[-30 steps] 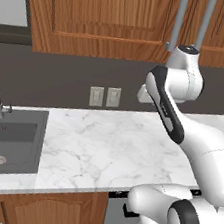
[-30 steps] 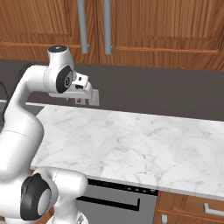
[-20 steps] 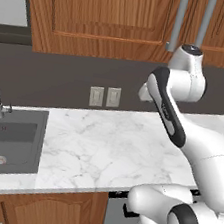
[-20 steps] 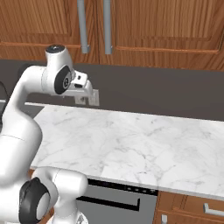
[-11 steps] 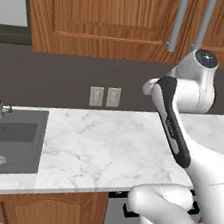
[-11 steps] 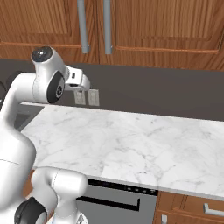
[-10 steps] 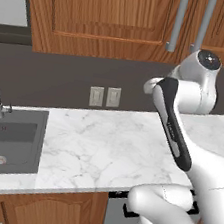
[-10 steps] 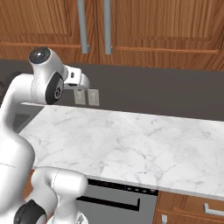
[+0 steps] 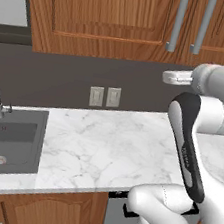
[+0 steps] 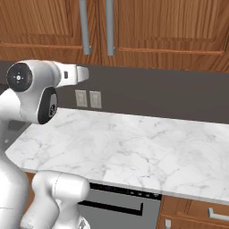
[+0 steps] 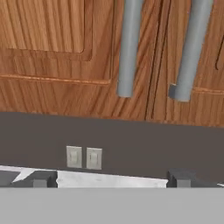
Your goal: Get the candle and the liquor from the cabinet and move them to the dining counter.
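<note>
A: Where do the candle and liquor sit?

B: Neither can be seen; the cabinet (image 11: 52, 57) is shut. The gripper (image 11: 109, 178) stands wide and empty below the two bar handles (image 11: 129, 48).

A: Best approach?

B: Rise, centre the jaws on one bar, close squarely, then pull straight out.

The cabinet (image 9: 97, 16) was reddish-brown wood with visible grain, its bar handles (image 11: 129, 48) plain grey. Below it the wall (image 10: 170, 96) was dark charcoal, with two pale cream outlet plates (image 9: 105, 97). The worktop (image 10: 147, 152) was white marble veined in soft grey. The sink (image 9: 9, 137) at its left end was flat dark grey. The pincer (image 11: 109, 178) had dark grey tips.
</note>
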